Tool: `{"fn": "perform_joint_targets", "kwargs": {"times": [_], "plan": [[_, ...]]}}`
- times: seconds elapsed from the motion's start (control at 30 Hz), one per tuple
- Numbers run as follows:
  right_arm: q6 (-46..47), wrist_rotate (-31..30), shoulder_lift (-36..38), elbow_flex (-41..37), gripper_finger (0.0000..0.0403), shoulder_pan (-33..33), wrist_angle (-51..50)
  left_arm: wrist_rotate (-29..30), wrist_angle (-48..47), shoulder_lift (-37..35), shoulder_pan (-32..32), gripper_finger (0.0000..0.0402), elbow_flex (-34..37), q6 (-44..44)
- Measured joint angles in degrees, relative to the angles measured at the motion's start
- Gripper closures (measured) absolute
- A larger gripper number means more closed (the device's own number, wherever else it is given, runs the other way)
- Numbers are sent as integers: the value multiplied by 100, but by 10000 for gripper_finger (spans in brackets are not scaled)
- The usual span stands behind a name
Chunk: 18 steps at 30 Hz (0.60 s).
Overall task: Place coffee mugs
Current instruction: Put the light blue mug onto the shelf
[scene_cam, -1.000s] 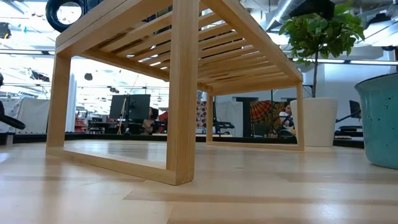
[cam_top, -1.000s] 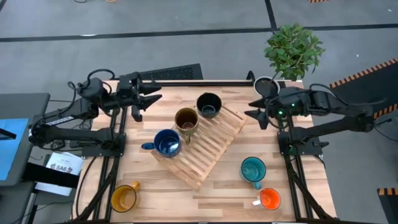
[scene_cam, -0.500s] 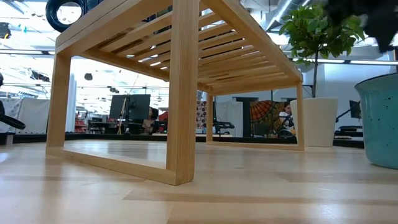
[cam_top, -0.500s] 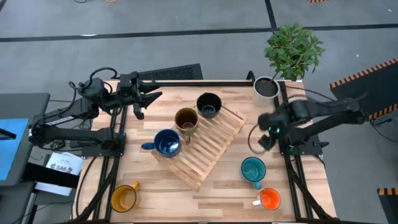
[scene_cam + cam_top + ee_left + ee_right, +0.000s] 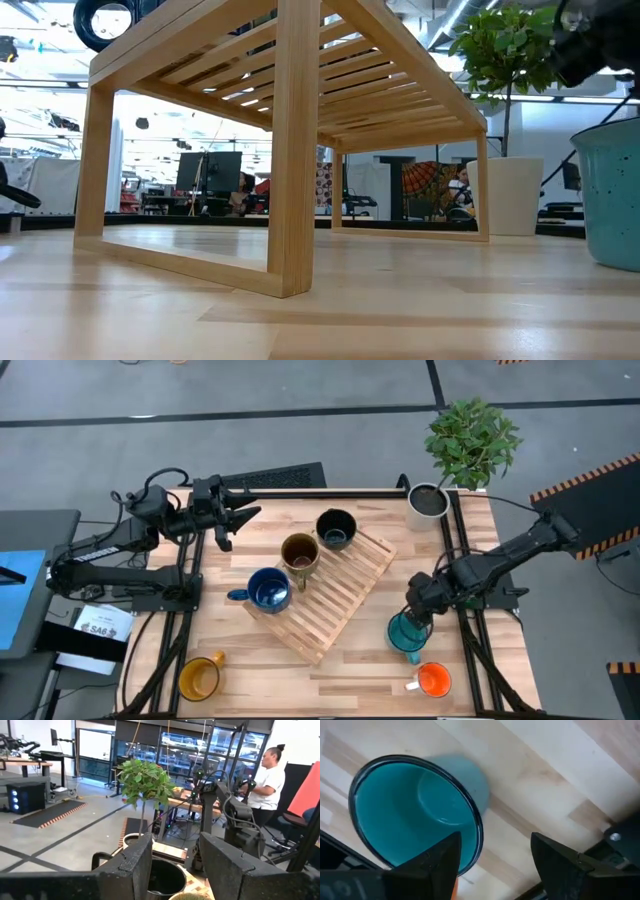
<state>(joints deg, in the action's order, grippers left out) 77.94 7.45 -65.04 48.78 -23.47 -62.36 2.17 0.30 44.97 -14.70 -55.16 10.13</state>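
The teal mug [image 5: 405,633] stands upright on the table near its right edge, also at the low view's right edge [image 5: 610,195]. My right gripper [image 5: 420,612] hovers open above it, pointing down. In the right wrist view [image 5: 495,865] one finger is over the teal rim [image 5: 476,827] and the other is outside it; neither touches. The dark blue [image 5: 268,590], olive-brown [image 5: 299,552] and black [image 5: 335,528] mugs stand on the slatted wooden rack [image 5: 340,600]. The yellow mug [image 5: 198,678] and orange mug [image 5: 433,680] stand by the near edge. My left gripper [image 5: 238,518] waits open at the far left [image 5: 175,865].
The white plant pot [image 5: 428,500] with its green plant stands at the far right corner. The rack lies slantwise across the table's middle, with bare wood between it and the teal mug. The orange mug is close on the teal mug's near side. A person [image 5: 265,775] stands beyond the table.
My right arm has swung from the far right corner by the plant pot toward the near edge. It has tipped its gripper downward and come over the teal mug. No mug has moved.
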Motion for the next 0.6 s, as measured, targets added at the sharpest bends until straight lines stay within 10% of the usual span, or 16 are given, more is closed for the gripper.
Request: {"fn": "perform_joint_targets", "kwargs": {"times": [0.43,0.6], "plan": [[24,-106,-863,-151,146,-168,516,132,2,4,0,252,2,0],[-21,8,-957,-147,223,-163,478,173,-7,4,0,252,2,-24]]}}
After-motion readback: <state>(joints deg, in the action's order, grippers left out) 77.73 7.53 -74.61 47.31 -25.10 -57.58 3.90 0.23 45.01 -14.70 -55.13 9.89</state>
